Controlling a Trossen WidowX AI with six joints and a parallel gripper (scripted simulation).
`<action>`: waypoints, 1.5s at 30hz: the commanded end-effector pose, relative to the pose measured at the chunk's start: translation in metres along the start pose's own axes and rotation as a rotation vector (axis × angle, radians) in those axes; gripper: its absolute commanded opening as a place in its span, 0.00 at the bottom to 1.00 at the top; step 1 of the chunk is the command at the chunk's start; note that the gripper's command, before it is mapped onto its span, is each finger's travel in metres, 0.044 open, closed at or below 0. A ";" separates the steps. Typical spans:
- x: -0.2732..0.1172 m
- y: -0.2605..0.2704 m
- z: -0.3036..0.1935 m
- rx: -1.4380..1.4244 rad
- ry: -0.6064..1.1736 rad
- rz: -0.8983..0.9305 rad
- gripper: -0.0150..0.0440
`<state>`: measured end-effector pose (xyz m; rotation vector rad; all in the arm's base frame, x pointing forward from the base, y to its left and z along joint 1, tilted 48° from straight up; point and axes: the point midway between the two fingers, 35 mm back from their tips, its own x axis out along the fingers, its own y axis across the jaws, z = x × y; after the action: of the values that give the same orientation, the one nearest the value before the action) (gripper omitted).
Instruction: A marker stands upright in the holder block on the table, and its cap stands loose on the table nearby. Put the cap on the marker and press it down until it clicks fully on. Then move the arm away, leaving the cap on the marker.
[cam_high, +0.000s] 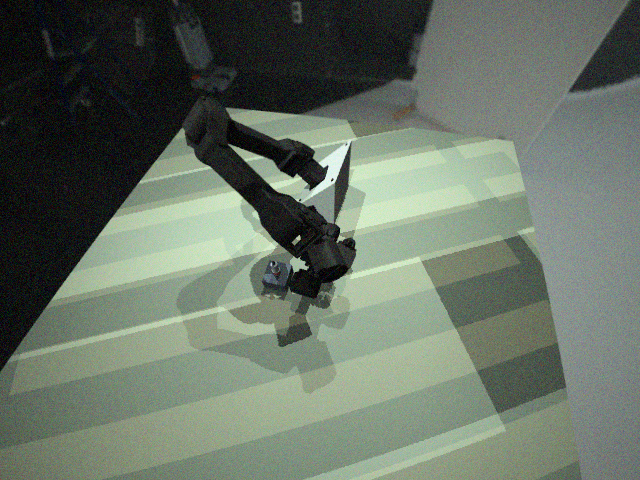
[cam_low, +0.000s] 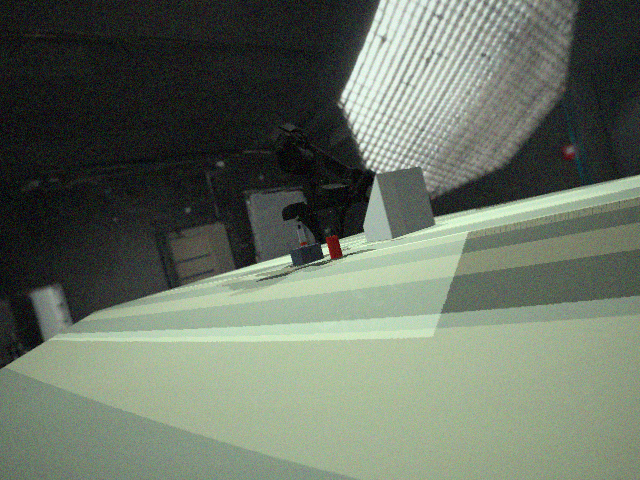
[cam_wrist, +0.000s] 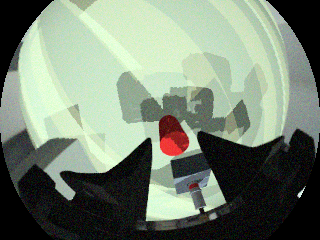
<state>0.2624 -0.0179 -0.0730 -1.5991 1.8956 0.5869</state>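
The red cap (cam_low: 334, 248) (cam_wrist: 174, 144) stands upright on the table beside the holder block. It is hidden behind the arm in the top view. The grey-blue holder block (cam_high: 274, 285) (cam_low: 306, 255) (cam_wrist: 192, 176) holds the marker (cam_high: 274, 266) (cam_low: 301, 235) (cam_wrist: 198, 197) upright, its pale tip bare and a red ring at its base. My gripper (cam_high: 309, 290) (cam_wrist: 175, 138) is partly open and empty. It points down over the cap, which shows between the two fingertips in the wrist view. The exact height of the fingertips above the cap is hard to tell.
A white and grey wedge-shaped block (cam_high: 323, 195) (cam_low: 403, 204) (cam_wrist: 75, 165) stands on the striped table (cam_high: 217, 408) (cam_low: 320, 392), behind the cap and close to the arm. The holder block is very near the right finger in the wrist view.
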 end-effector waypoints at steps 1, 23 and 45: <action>0.009 0.001 0.000 -0.009 0.007 0.002 0.67; 0.027 0.002 -0.001 -0.009 0.009 0.002 0.44; -0.015 0.000 0.002 0.002 0.001 0.001 0.25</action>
<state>0.2607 -0.0151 -0.0734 -1.5999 1.9081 0.5877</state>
